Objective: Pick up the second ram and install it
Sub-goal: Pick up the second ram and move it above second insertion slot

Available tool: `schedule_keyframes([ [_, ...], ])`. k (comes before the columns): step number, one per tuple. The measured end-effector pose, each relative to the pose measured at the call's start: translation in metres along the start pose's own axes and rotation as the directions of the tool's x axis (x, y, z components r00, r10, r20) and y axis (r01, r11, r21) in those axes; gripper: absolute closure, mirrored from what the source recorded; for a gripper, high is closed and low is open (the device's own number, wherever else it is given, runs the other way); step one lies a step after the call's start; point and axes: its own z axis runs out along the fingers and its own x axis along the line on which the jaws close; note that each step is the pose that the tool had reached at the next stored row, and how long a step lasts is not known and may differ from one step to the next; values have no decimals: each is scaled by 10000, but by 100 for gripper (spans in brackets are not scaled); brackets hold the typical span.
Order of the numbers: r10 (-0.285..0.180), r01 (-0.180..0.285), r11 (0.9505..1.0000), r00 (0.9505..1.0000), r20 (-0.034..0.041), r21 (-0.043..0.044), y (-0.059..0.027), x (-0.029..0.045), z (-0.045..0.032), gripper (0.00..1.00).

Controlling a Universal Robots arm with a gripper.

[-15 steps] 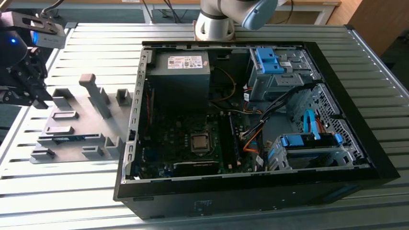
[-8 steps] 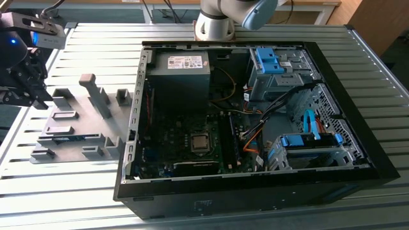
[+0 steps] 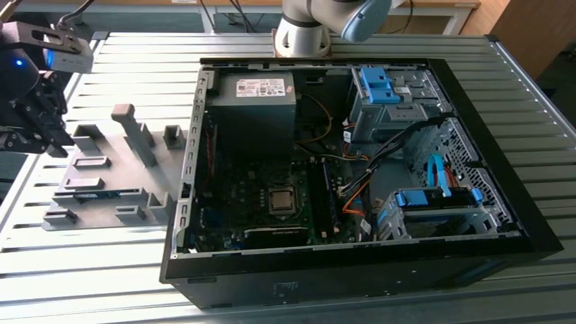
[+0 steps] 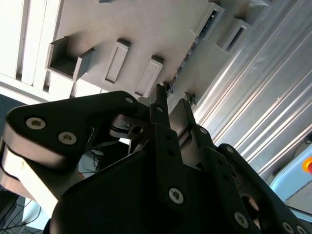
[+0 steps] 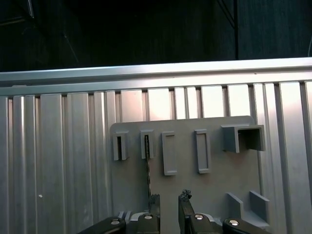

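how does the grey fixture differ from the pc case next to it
Colour: the fixture is pale grey, the PC case is black.
Shape: the fixture is a low plate with upright blocks and slots, the case a deep open box.
Contents: the fixture holds the second ram standing on edge, the case a board, cables and blue drive trays.
Both rest on the slatted metal table, with the fixture on the exterior view's left.
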Motion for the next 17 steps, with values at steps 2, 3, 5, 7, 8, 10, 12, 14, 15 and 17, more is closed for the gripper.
schedule_keyframes([
  [2,0,0,10000,10000,0,0,0,1,12,71],
  [3,0,0,10000,10000,-1,-1,0,2,16,71],
  [5,-1,1,10000,10000,-1,-1,-2,8,24,71],
  [7,0,0,10000,10000,1,1,-2,15,32,71],
  [8,0,0,10000,10000,0,1,-3,18,35,71],
  [10,0,0,10000,10000,0,0,-3,25,40,71],
  [12,0,0,10000,10000,0,0,-4,31,45,71],
  [14,1,-1,10000,10000,-1,-1,-4,32,46,71],
  [15,0,0,10000,10000,0,0,-4,33,48,71],
  [17,0,0,10000,10000,0,0,-4,33,49,71],
])
